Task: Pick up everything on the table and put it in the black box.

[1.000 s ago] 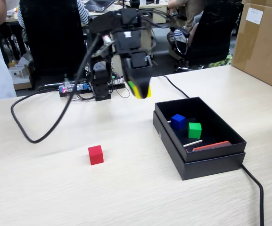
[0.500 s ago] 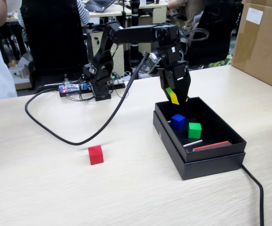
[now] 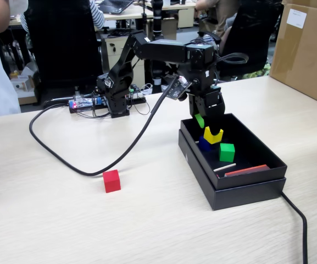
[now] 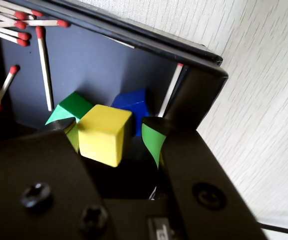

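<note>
Step in hand: the yellow cube point(image 3: 213, 135) is being dropped into the black box point(image 3: 257, 151); in the fixed view it is seen tilted just below the gripper point(image 3: 206, 119), above the blue cube point(image 3: 204, 144).
Jaws: they are spread apart, and in the wrist view a gap is seen between the yellow cube point(image 4: 104, 133) and the right green-taped pad point(image 4: 153, 141); nothing is judged to be held, though contact on the left pad cannot be ruled out.
Gripper place: it is hung over the far left part of the box, pointing down.
Already in the box: the blue cube and the green cube point(image 3: 227, 152) are seen side by side on the box floor, with a white stick point(image 3: 224, 167) and a flat red strip point(image 3: 247, 170) nearer the front; red-tipped matchsticks point(image 4: 44, 70) are shown in the wrist view.
Left on the table: the red cube point(image 3: 111, 180) is seen alone on the table point(image 3: 65, 220), well to the left of the box and nearer the camera.
Progress: three of four cubes are judged to be delivered once the yellow one settles.
Next move: the arm is to be raised clear of the box wall and swung left over the red cube, jaws kept open, then lowered to straddle it squarely.
Caution: the black cable point(image 3: 59, 154) looping across the table behind the red cube is to be kept clear.
</note>
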You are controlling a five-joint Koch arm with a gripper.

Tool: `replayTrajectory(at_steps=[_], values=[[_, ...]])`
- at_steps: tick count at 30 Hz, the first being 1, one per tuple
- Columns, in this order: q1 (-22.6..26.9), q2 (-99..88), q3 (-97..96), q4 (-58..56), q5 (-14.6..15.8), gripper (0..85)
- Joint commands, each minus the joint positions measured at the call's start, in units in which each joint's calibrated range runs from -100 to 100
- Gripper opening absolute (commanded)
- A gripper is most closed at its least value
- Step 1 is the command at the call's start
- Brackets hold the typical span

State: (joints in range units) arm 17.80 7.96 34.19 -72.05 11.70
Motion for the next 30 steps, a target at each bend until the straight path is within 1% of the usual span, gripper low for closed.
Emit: replayTrajectory(at_steps=[1,7,8,9,10,12,15,16,20,21,22,25,30], values=[[0.2,-3.5,1.1,-0.4,-0.1,28.1],[-1.0,-15.8,1.3,-0.3,-0.5,28.1],[-1.7,-19.0,1.4,-0.4,-0.8,29.9],[-2.3,-21.9,1.0,-0.4,-1.2,34.7],[-2.8,-23.5,0.9,-0.5,-1.7,36.7],[-4.0,-26.5,0.7,-0.7,-2.4,38.6],[-7.4,-30.7,0.6,-0.7,-4.7,39.0],[-9.0,-31.4,0.5,-0.7,-5.7,40.4],[-13.4,-31.4,-0.5,-0.7,-8.7,41.8],[-15.5,-30.9,-1.8,-0.7,-10.1,44.7],[-16.6,-29.9,-2.6,-0.7,-10.8,46.3],[-19.3,-26.4,-3.9,-0.7,-12.1,48.1],[-22.7,-16.7,-4.8,-0.6,-13.0,49.6]])
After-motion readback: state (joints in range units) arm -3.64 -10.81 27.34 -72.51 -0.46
